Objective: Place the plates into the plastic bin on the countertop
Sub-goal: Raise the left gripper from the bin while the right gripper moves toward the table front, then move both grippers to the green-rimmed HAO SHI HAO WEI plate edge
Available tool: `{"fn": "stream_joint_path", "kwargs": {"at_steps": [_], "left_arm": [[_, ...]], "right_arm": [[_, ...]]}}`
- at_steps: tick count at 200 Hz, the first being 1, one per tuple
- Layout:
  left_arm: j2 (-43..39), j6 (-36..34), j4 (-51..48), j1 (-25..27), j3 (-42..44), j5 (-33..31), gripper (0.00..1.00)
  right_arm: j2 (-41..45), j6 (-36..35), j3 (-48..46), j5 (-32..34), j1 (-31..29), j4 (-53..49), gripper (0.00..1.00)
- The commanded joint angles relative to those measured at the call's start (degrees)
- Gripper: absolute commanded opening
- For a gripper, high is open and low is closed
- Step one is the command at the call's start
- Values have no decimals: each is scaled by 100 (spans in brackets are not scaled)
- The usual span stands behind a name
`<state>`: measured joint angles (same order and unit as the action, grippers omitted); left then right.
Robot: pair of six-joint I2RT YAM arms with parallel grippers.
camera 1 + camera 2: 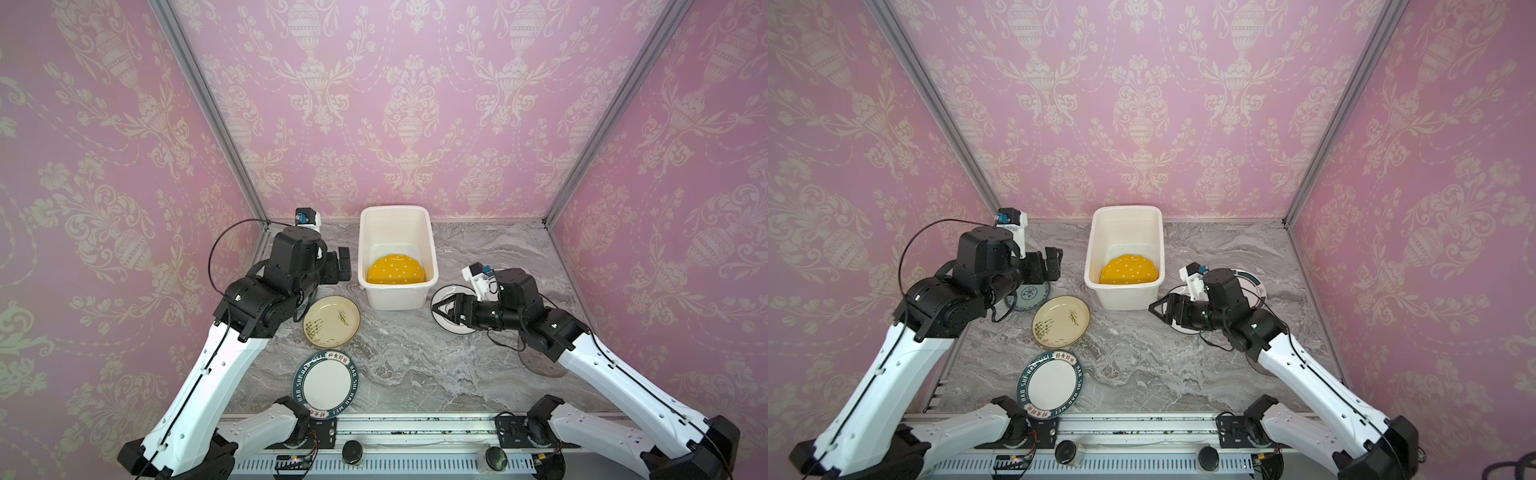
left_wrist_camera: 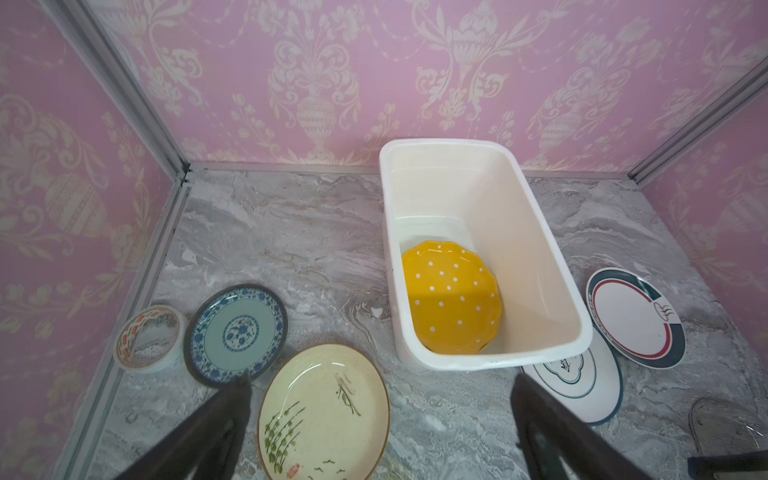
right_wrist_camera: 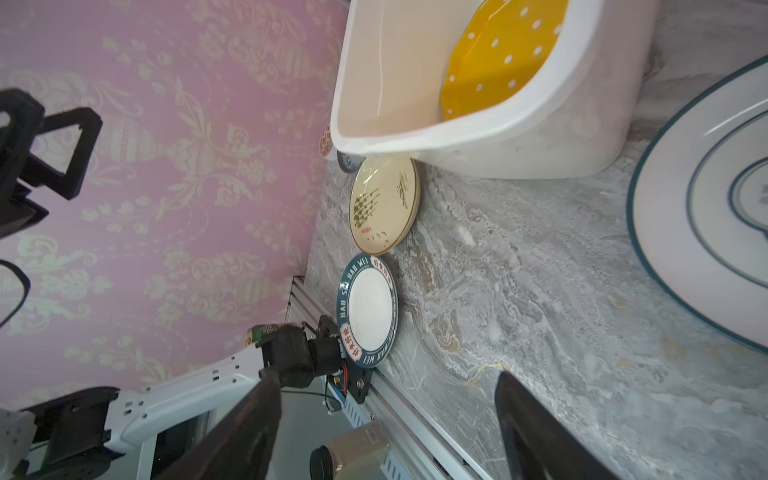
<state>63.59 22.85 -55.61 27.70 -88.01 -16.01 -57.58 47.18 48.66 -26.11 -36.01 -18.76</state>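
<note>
The bin (image 1: 365, 249) sits beside my open, empty left gripper (image 1: 344, 264); my right gripper (image 1: 436, 311) gapes empty above a white plate (image 3: 681, 232).

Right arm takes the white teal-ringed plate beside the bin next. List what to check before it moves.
1. Right gripper open and empty: ok.
2. Left gripper open, empty, beside the white plastic bin, not over it: ok.
3. Rim of the white round teal-ringed plate between the right jaws: not ok; the right wrist view shows it outside their gap.
4. That plate free of the red-and-dark-rimmed white plate: cannot tell; their edges meet in the left wrist view.
5. Room in the bin: ok; the yellow white-dotted scalloped plate leans at the near end, floor behind it bare.
</note>
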Motion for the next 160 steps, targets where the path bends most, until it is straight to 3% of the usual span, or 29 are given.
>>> {"fn": "stream_joint_path", "kwargs": {"at_steps": [1, 40, 74, 94, 160], "left_arm": [[65, 1030, -908, -119, 242, 104, 99], [70, 1972, -1728, -290, 889, 563, 99], [-113, 2046, -2066, -494, 1802, 827, 99], [-198, 2215, -2367, -659, 2121, 567, 99], [-476, 4001, -2767, -1794, 2943, 496, 99]], "right_arm": [[-208, 665, -587, 234, -678, 1427, 82], [-1467, 1240, -838, 449, -1818, 2811, 83], [-2668, 1321, -343, 302, -2135, 3254, 81], [-3286, 1395, -43, 324, -2300, 3508, 81], [-4823, 1518, 1008, -436, -2381, 3582, 80]]}}
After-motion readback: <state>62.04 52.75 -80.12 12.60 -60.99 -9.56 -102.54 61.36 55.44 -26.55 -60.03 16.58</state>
